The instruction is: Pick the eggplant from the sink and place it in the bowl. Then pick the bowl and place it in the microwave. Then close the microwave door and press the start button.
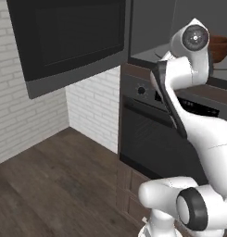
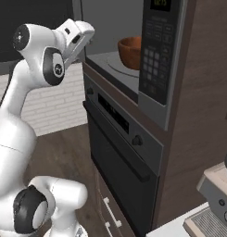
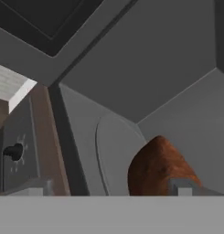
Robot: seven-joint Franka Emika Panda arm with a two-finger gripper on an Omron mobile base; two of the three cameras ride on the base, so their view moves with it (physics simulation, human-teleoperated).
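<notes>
The bowl (image 2: 130, 51) stands inside the microwave (image 2: 133, 69), on the round glass plate (image 3: 114, 155) near the back. I think it sits this deep so that the door can shut without touching it. The tool (image 3: 111, 191) is open, its two tips apart at the mouth of the microwave; the right tip is in front of the bowl's side, but nothing is gripped between them. The eggplant I cannot see, so I cannot tell whether it lies in the bowl. The microwave door (image 1: 68, 41) stands wide open, swung out to the left over the wooden floor (image 1: 54, 185), so closing it looks like the step at hand.

The right base view shows the keypad (image 2: 156, 51), where the start button must be, which lies outside the left base view. The left base view shows most of the door panel and its dark window. The hand view gives the glass plate from close by and the oven knob (image 3: 13, 152) below the microwave. The oven (image 2: 119, 152) shows in both base views.
</notes>
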